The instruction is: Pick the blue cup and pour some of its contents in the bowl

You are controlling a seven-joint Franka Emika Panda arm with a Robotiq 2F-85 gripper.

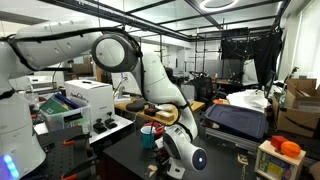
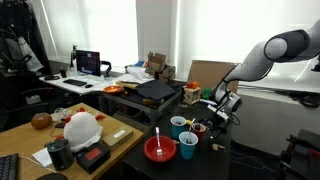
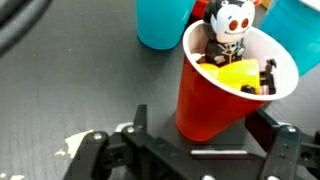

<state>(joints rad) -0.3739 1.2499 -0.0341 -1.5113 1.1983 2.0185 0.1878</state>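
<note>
While the hand (image 3: 204, 122) is held wide open and empty before the red cup (image 3: 235, 90), the approach step is judged current. The blue cup (image 3: 165, 22), just behind near the table edge, must be straddled next.

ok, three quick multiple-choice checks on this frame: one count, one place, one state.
1. How many blue cups does the wrist view show? A one; B two; C four.
2. Where is the toy figure? A in a blue cup; B in the red cup; C in the jaws.
3. The jaws are: A open; B shut on a blue cup; C shut on the red cup.
Key: 1 B, two stand behind the red cup. 2 B, it pokes out above the red cup's rim. 3 A, they stand wide apart either side of the red cup.
</note>
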